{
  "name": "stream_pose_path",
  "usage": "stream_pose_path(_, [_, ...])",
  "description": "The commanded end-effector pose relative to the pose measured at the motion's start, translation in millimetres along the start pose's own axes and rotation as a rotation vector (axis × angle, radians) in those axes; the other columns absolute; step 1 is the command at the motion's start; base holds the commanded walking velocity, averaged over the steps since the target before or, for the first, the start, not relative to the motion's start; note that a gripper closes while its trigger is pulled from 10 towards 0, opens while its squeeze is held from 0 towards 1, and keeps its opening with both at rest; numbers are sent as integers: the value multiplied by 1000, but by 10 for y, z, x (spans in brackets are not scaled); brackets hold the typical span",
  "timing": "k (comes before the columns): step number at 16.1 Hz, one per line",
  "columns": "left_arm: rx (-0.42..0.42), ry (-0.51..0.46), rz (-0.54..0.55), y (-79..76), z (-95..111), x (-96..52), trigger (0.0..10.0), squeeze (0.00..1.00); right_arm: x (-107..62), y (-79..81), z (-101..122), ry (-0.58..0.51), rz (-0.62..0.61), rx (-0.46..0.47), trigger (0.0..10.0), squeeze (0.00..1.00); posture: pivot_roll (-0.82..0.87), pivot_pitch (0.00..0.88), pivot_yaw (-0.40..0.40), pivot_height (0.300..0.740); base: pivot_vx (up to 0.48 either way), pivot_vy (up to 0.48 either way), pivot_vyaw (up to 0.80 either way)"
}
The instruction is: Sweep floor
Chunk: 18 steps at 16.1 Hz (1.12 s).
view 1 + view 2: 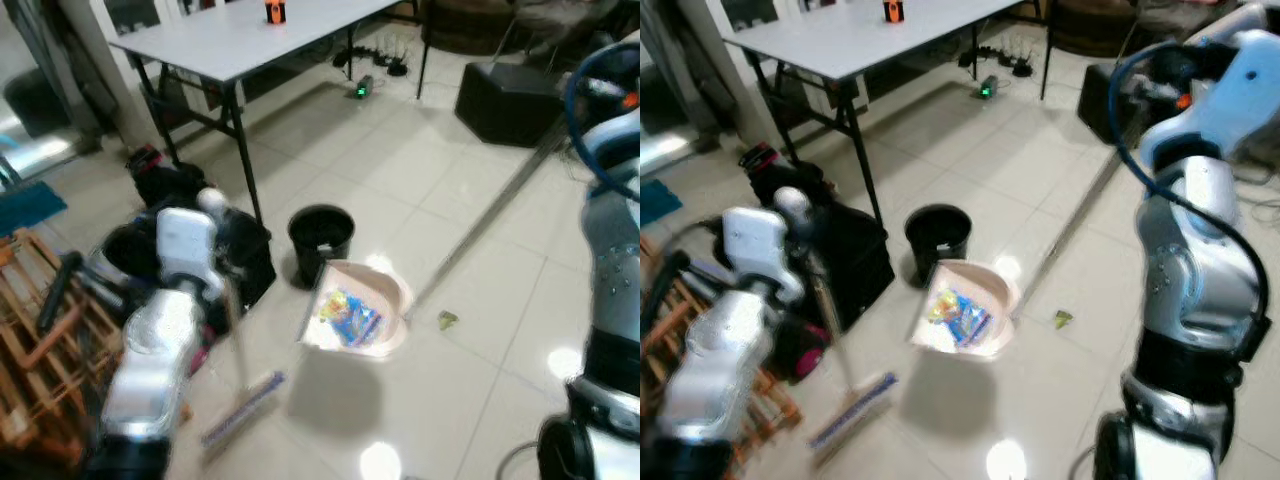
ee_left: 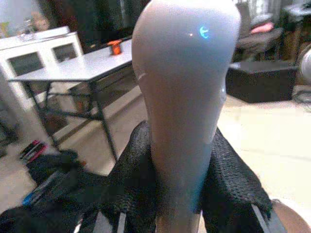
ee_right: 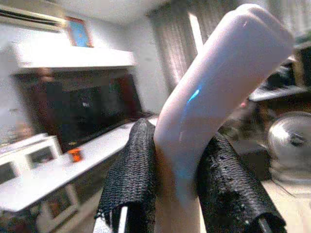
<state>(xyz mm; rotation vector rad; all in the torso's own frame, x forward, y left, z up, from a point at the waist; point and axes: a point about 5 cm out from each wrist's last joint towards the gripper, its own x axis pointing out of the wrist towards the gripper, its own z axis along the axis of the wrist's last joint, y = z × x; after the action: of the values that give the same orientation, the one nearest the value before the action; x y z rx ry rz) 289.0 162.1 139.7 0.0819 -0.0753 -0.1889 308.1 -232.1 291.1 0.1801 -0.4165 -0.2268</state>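
My left gripper (image 2: 182, 194) is shut on the rounded white top of a broom handle (image 2: 184, 87), with black fingers (image 2: 129, 179) on both sides. The broom's thin pole (image 1: 236, 340) slants down to its brush head (image 1: 245, 405) on the tiles. My right gripper (image 3: 177, 189) is shut on the white grip of a long dustpan handle (image 1: 490, 215). The pale dustpan (image 1: 385, 295) is held above the floor with colourful wrappers (image 1: 347, 317) in it. A small greenish scrap (image 1: 447, 319) lies on the tiles just right of the pan.
A black bin (image 1: 321, 235) stands just behind the dustpan. A white folding table (image 1: 250, 40) with an orange object (image 1: 275, 11) is behind it. Black bags (image 1: 170, 180) and a wooden rack (image 1: 30, 340) crowd the left. A black box (image 1: 510, 100) sits far right.
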Motion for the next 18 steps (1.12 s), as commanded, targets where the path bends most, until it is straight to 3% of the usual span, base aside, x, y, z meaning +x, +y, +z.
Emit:
stream_pose_path(1, [20, -51, 13, 77, 127, 28, 10000, 0, 6, 119, 142, -66, 45, 24, 10000, 0, -14, 0, 46, 740, 379, 0, -400])
stream_pose_path(15, [7, -73, 6, 65, 167, 106, 10000, 0, 22, 131, 153, -84, 48, 17, 10000, 0, -21, 0, 48, 740, 382, 0, -29])
stream_pose_path(18, [-37, -87, 27, 68, 209, 140, 10000, 0, 36, 126, 150, -85, 44, 16, 10000, 0, -17, 0, 45, 740, 384, 0, 0])
